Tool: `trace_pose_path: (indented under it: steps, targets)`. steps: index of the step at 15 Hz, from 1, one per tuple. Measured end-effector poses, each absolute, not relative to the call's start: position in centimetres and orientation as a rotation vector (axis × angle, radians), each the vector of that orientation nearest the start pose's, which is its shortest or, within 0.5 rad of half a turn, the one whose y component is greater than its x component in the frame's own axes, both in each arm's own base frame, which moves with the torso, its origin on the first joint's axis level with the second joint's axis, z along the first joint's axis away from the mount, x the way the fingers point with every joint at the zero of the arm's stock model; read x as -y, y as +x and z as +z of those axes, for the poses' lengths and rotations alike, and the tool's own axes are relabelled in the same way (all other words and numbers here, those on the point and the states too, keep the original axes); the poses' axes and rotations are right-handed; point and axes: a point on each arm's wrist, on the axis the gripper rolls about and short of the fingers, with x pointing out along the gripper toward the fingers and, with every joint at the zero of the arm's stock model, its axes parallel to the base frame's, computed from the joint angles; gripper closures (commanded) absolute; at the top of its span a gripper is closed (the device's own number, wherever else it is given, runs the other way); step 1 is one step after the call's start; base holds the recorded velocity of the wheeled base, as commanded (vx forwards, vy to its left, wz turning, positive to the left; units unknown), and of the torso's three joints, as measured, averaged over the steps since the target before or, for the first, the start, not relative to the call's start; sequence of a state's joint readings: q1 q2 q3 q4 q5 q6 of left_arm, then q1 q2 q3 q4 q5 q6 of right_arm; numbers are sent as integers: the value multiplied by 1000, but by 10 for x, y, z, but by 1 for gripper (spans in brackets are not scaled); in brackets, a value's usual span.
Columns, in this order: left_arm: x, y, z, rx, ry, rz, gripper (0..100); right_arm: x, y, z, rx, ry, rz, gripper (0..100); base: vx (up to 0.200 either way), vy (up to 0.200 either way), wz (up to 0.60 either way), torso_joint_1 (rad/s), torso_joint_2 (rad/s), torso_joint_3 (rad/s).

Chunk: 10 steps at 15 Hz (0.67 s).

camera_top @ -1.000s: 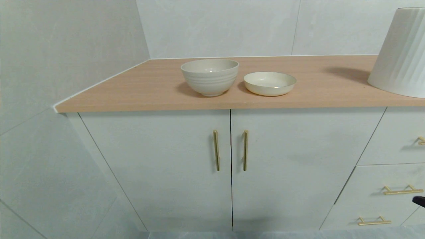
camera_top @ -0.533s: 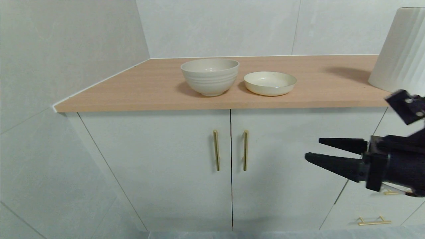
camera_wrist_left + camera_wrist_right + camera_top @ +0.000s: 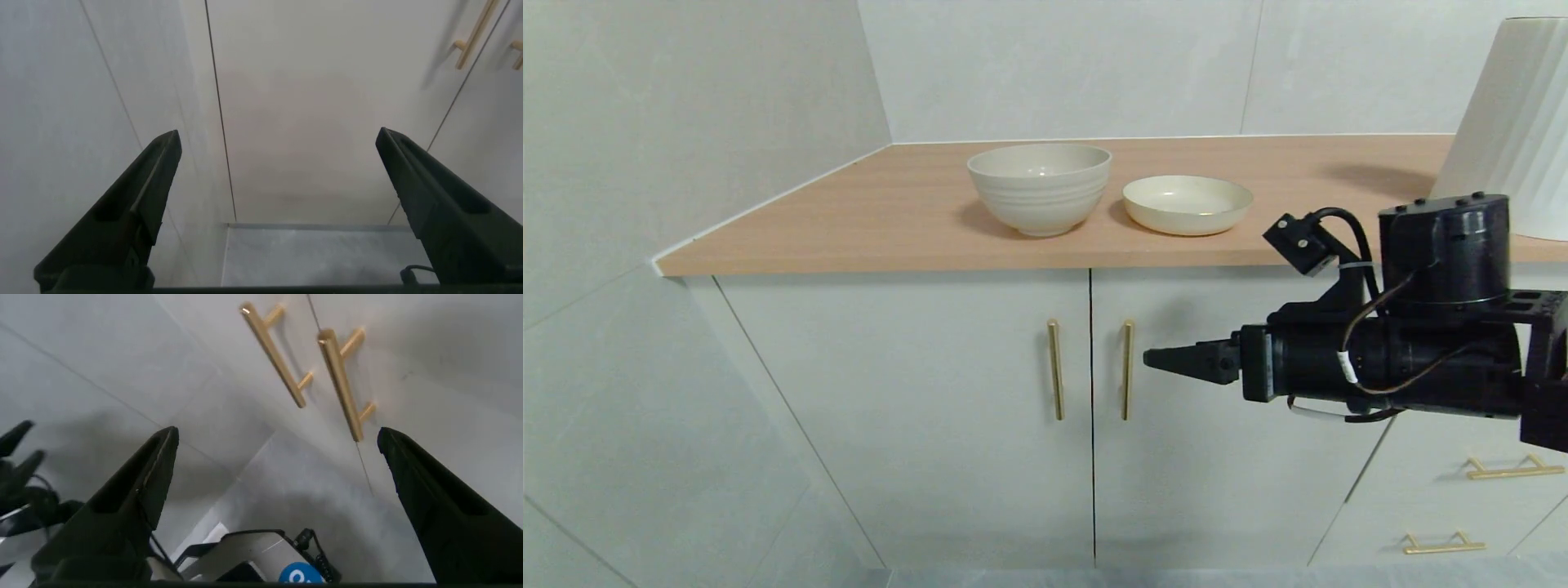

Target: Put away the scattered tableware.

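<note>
fingers (image 3: pixel 131 506) of my right gripper (image 3: pixel 1168 360) apart, left gripper (image 3: pixel 278 204) too — edge-on from the head they overlap; bowl (image 3: pixel 1039 188) and dish (image 3: pixel 1187 204) sit mouths up on the tabletop (image 3: pixel 849 220).

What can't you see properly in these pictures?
Inside the cupboard: in the head view, the shut doors hide it.
White ribbed thing: in the head view, the right edge cuts it off.
Bottom of the deep bowl: in the head view, its own near wall hides it.
</note>
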<state>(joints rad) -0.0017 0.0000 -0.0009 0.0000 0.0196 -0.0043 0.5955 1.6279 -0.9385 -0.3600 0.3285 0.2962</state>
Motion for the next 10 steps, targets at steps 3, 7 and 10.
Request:
trace_pose_path:
  steps: [3,7,10]
  targets:
    - [0,-23,76,1,-4,18,0,-192,250,196,-478,213,830,0,0,0,0,0,0,0]
    - [0,-23,76,1,-5,18,0,-217,259,177,-428,226,795,0,0,0,0,0,0,0]
    - [0,-23,76,1,-5,18,0,-227,266,166,-409,267,794,0,0,0,0,0,0,0]
